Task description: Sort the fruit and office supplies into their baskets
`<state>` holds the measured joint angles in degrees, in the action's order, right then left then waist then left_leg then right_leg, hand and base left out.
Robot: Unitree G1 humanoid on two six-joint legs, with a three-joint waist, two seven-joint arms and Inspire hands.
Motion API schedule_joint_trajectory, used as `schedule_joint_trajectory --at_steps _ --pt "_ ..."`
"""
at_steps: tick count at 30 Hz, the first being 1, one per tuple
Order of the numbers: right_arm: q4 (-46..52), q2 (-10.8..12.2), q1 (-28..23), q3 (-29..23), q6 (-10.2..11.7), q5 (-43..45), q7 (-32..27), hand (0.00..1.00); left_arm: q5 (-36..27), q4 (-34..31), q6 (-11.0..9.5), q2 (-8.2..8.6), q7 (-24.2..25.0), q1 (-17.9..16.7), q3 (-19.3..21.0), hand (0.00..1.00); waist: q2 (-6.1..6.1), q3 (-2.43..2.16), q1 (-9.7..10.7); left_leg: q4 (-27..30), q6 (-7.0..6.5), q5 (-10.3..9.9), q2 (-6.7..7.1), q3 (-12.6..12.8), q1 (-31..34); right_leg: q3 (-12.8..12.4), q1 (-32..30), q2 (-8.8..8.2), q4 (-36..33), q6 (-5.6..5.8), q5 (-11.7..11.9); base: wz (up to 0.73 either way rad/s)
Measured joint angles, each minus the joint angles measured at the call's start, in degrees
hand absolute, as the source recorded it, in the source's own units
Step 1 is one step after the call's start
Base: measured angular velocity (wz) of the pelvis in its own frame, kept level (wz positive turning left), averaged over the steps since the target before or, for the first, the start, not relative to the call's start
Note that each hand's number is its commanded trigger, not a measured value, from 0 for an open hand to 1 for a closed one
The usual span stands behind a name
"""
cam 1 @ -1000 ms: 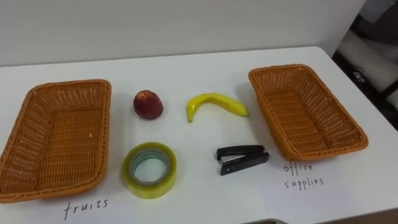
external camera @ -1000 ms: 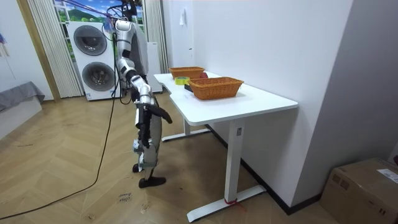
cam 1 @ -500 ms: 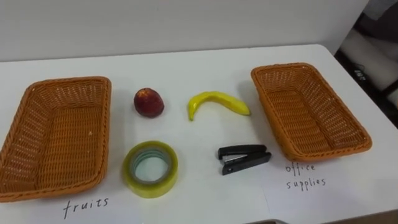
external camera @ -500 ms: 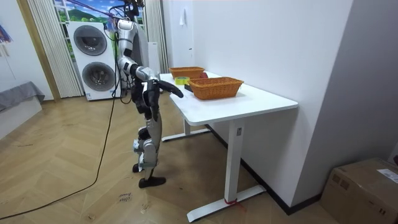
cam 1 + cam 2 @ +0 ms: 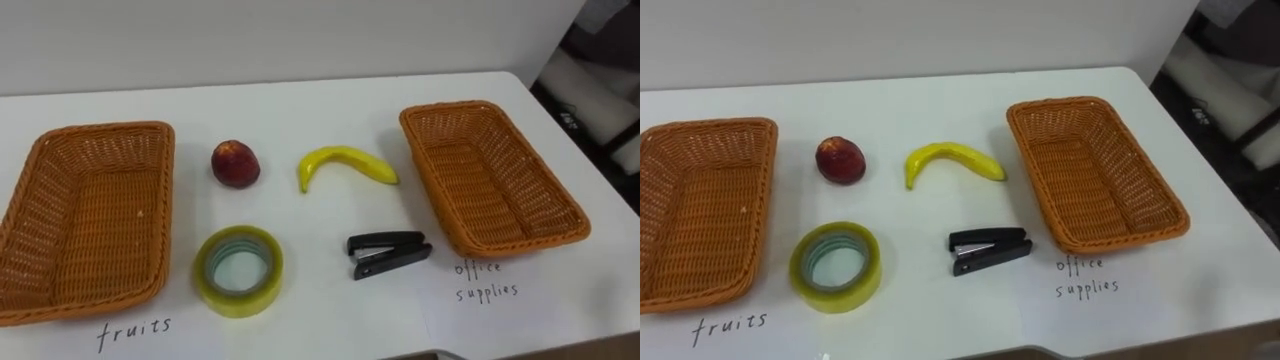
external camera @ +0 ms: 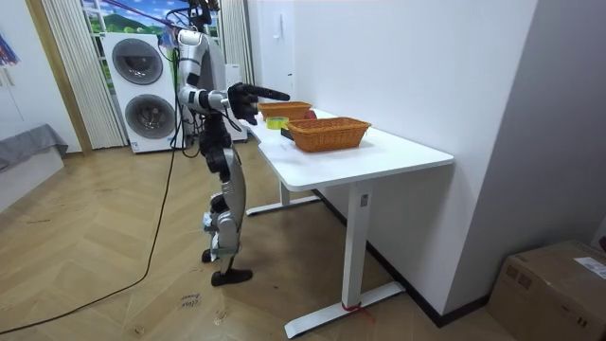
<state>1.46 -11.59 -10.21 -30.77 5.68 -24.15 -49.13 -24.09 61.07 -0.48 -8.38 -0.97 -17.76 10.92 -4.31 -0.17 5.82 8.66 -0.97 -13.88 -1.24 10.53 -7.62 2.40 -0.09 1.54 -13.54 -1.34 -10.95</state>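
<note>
Nothing is sorted yet: both wicker baskets sit empty on the white tabletop (image 5: 300,110), the fruit basket (image 5: 100,130) at my left and the office basket (image 5: 455,105) at my right. Between them lie all four items. The peach (image 5: 235,164) and the banana (image 5: 345,165) are in the far row, the tape roll (image 5: 240,300) and the black stapler (image 5: 388,254) in the near row, all well apart from one another. In the room view the robot stands at the table's long side with what I take to be its right hand (image 6: 260,93) held out level above the tabletop edge, fingers stretched straight and carrying nothing. I judge this to be the first reach. The stapler lies nearest the office basket, so I'd go for that: bring the hand down from above, close across the narrow body rather than along its length, then lift high enough to clear the woven rim before letting go. The stapler's jaw looks slightly parted — a pinch near the hinge end should keep it from swinging.
</note>
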Motion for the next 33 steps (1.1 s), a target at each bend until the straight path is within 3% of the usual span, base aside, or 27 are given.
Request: schedule_joint_trajectory --at_steps 13,26,31,33 --pt "7.79 -0.5 0.82 2.61 -0.27 12.0 3.2 0.0 4.64 0.81 0.01 0.58 0.13 0.82 -0.05 0.0 0.19 -0.06 -1.39 -0.08 0.0 0.0 -0.04 0.22 0.34 0.03 -0.58 0.0 -0.25 -0.1 0.23 -0.01" --pt "9.53 -2.02 6.95 5.24 -0.74 21.59 8.96 0.0 4.49 3.78 -0.85 0.44 -0.32 1.94 -0.42 0.0 -0.82 0.07 -3.13 0.5 0.0 0.01 -0.17 0.22 -0.06 -0.38 0.41 0.25 1.01 -0.04 0.96 0.0" --pt "11.97 -3.01 8.41 7.75 -0.77 22.44 11.03 0.0 4.44 3.82 -1.17 0.24 0.24 2.14 -1.22 0.0 -0.2 0.51 -3.2 0.52 0.0 0.0 -0.15 0.13 0.31 0.2 0.35 0.04 0.98 -0.04 1.04 0.0" --pt "12.04 -4.37 9.4 9.55 -0.77 22.46 12.41 0.0 4.48 4.48 -1.3 0.13 0.52 2.55 -1.27 0.0 0.15 0.24 -3.22 0.35 0.0 0.0 -0.16 0.13 0.31 0.25 0.26 0.06 0.9 -0.06 1.06 0.0"
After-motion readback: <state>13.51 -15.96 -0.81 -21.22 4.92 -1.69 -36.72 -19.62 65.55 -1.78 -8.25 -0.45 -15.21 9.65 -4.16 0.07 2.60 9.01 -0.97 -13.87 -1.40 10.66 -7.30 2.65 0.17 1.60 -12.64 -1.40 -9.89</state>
